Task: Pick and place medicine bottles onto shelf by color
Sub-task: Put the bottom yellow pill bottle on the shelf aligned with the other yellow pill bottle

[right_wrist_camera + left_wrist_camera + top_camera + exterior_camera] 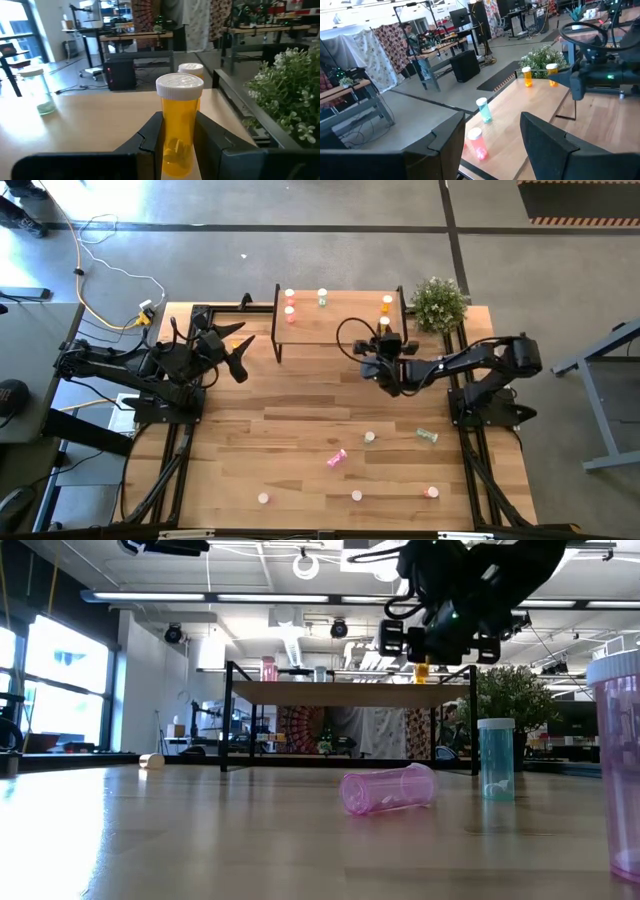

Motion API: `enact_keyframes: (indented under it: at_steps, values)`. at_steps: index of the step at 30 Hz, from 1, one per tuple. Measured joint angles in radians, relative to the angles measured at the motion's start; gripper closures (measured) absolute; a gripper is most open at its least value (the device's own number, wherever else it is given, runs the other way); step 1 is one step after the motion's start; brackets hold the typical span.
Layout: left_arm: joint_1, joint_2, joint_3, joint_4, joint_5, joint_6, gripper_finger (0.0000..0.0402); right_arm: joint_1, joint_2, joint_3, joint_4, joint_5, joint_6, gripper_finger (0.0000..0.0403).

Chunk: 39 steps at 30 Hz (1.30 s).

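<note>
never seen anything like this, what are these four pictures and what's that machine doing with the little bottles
It is a robot with two dark arms at a wooden table, each ending in a two-fingered hand. One picture looks straight down, one looks level across the tabletop, and two come from cameras on the wrists. The right hand is closed on an orange bottle with a white cap, at the right end of the small raised shelf, in front of another orange bottle. The shelf also carries two red bottles and a green one. The left hand waits open and empty near the shelf's left end. More bottles lie scattered on the near half of the table, among them a pink one on its side.
</note>
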Motion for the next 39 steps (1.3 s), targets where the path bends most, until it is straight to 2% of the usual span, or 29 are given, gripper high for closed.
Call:
enact_keyframes:
  at_steps: [13, 39]
  values:
    - [0.0, 0.0, 0.0, 0.0, -0.005, 0.0, 0.0222, -0.113, 0.0, 0.0, -0.04, -0.134, -0.044, 0.0334]
    - [0.0, 0.0, 0.0, 0.0, -0.031, -0.001, 0.0222, -0.113, -0.002, 0.002, -0.066, -0.171, 0.007, 0.033]
